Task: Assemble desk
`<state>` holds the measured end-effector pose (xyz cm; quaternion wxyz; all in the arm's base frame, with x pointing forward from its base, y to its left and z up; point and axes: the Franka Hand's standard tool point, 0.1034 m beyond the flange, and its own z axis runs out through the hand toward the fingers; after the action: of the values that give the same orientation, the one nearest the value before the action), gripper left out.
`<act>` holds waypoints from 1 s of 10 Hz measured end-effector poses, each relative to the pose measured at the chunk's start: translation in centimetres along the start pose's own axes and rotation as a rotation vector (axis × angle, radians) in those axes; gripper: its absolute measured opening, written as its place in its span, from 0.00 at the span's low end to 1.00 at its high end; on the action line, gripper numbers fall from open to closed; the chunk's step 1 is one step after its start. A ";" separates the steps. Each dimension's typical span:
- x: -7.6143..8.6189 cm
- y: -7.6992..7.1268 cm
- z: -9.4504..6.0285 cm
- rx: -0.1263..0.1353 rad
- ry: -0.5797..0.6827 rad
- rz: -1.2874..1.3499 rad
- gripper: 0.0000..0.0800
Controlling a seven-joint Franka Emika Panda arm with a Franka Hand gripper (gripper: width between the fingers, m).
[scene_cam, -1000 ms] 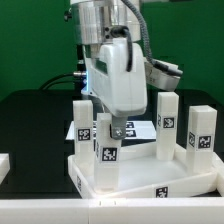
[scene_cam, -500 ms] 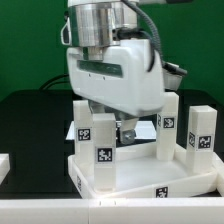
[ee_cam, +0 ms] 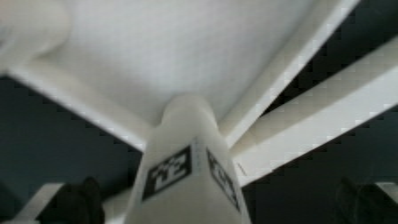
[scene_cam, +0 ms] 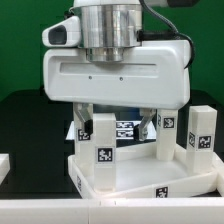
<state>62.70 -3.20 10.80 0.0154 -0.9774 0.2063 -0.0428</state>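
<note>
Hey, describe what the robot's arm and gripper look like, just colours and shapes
The gripper has a wide, boxy white body with rounded corners and a thin horizontal slot line across its face. Above it sits a silver-grey ribbed metal cylinder on the arm. Dark cables run behind its upper part. Two slim fingers hang below the body.

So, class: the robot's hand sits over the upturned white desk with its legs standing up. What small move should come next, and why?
Probably a straight move down. The hand looks open above the white plastic rimmed tabletop, and the white block legs, such as the near one, stand upright in it with nothing seemingly gripped. Going straight down would bring the fingers around that near leg without knocking it sideways.
</note>
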 end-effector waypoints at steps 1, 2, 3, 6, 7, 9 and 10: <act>1.0 0.8 -0.5 -0.013 0.024 -0.223 0.81; 1.5 0.8 -0.7 -0.021 0.045 -0.338 0.81; 1.6 0.4 -0.8 -0.019 0.057 -0.337 0.81; 1.5 0.5 -0.6 -0.014 0.055 -0.232 0.45; 1.5 0.5 -0.6 -0.012 0.055 -0.154 0.36; 1.6 0.9 -0.6 -0.012 0.057 0.083 0.36; 1.6 1.2 -0.6 -0.011 0.055 0.232 0.36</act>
<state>63.63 -4.92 11.44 0.0094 -0.9455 0.3186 -0.0662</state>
